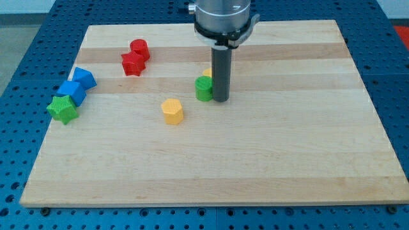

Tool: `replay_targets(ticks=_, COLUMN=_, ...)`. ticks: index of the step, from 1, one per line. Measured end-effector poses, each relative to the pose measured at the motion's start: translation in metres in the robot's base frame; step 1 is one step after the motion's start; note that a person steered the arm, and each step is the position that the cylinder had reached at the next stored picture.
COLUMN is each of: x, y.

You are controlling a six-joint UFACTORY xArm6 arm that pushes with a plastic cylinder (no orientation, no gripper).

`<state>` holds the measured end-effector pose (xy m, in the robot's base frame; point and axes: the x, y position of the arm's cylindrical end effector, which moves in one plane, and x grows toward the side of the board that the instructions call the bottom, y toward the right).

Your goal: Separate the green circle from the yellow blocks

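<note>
The arm carries no claw, so there is nothing to be apart, together or clamped; it ends in a dark rod, and my tip [221,99] rests on the wooden board [287,160] just to the view's right of the green circle [204,89], touching it or nearly so. The green circle sits a little above the board's middle, and a second yellow block [208,73] peeks out behind it, mostly hidden by the rod, so its shape cannot be made out; it appears to touch the green circle or lie just beside it. A yellow hexagonal block [172,110] lies near, toward the view's lower left. The step in hand looks like the push itself, and doing it well depends on direction: from this side a straight shove would send the green circle toward the view's left, passing above the yellow hexagonal block and away from the hidden yellow one, which seems sound. The risk is that the tip also catches the yellow block behind the rod and drags it along, so contact should stay low on the green circle's side, toward the view's bottom. Well off at the view's left lie a red pair [135,57], two blue blocks [78,85] and a green star [62,108]; the push should stop short of them.
</note>
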<state>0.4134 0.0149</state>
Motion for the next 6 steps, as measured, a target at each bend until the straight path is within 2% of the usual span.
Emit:
replay_targets(ticks=1, x=-0.008, y=-0.025)
replay_targets(ticks=2, x=-0.008, y=-0.08)
replay_targets(ticks=3, x=-0.008, y=-0.101)
replay_targets(ticks=6, x=-0.008, y=-0.119)
